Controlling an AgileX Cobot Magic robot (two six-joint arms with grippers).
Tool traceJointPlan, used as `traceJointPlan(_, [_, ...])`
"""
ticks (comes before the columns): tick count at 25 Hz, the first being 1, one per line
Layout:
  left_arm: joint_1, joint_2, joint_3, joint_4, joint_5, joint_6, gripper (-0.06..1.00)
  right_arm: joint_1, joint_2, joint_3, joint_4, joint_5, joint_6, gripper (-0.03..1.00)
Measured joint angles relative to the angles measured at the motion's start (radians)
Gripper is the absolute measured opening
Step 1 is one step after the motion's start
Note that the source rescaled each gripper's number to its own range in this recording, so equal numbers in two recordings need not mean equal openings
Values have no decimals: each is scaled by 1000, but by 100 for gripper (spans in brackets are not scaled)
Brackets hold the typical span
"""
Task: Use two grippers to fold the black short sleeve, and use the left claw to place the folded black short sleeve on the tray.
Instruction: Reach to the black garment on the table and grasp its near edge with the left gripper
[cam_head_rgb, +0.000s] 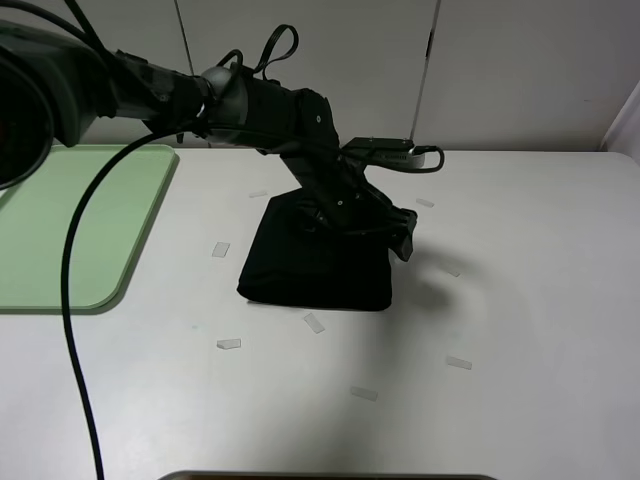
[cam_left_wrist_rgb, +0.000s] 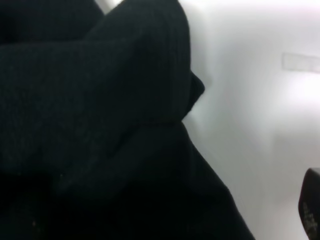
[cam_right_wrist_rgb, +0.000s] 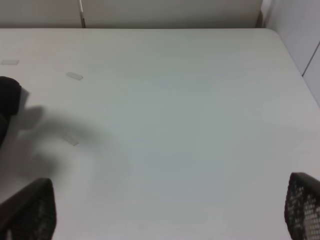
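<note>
The black short sleeve (cam_head_rgb: 300, 265) lies folded into a compact rectangle at the table's middle, lettering and label hidden. My left arm reaches across it, and my left gripper (cam_head_rgb: 404, 240) hovers well above the bundle's right edge. In the left wrist view bunched black fabric (cam_left_wrist_rgb: 95, 125) fills most of the frame. One fingertip (cam_left_wrist_rgb: 311, 210) shows far out to the side, clear of the cloth, so the jaws stand wide; the other finger is hidden. My right gripper (cam_right_wrist_rgb: 165, 202) is open and empty over bare table, out of the exterior view. The light-green tray (cam_head_rgb: 60, 230) lies far left.
Small pale tape strips dot the white table around the bundle, among them one (cam_head_rgb: 220, 249) to its left and one (cam_head_rgb: 314, 322) in front of it. A black cable (cam_head_rgb: 70, 330) hangs across the front left. The wall (cam_head_rgb: 520, 60) stands behind the table.
</note>
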Motion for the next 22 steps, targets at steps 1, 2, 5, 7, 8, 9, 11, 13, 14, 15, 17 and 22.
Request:
traceJointPlan(1, [0, 6, -3, -13, -5, 11, 100, 0, 0, 0, 0, 0, 0, 100])
traceJointPlan(2, [0, 10, -4, -29, -16, 26, 100, 0, 0, 0, 0, 0, 0, 100])
traceJointPlan(5, [0, 16, -5, -75, -32, 70, 100, 0, 0, 0, 0, 0, 0, 100])
traceJointPlan(7, [0, 16, -8, -99, -34, 86, 100, 0, 0, 0, 0, 0, 0, 100])
traceJointPlan(8, [0, 10, -8, -103, -34, 89, 100, 0, 0, 0, 0, 0, 0, 100])
traceJointPlan(9, [0, 4, -8, -105, -29, 90, 100, 0, 0, 0, 0, 0, 1, 100])
traceJointPlan(11, [0, -19, -2, -106, -18, 90, 100, 0, 0, 0, 0, 0, 1, 100])
traceJointPlan(13, [2, -57, 0, -107, -4, 90, 100, 0, 0, 0, 0, 0, 7, 100])
traceJointPlan(14, [3, -78, 1, -107, 3, 90, 100, 0, 0, 0, 0, 0, 7, 100])
traceJointPlan(15, [6, -104, 1, -107, 8, 90, 100, 0, 0, 0, 0, 0, 7, 100])
traceJointPlan(17, [15, -151, 1, -93, 23, 74, 100, 0, 0, 0, 0, 0, 7, 100])
traceJointPlan(22, [60, -240, 1, 14, 121, -26, 100, 0, 0, 0, 0, 0, 7, 100])
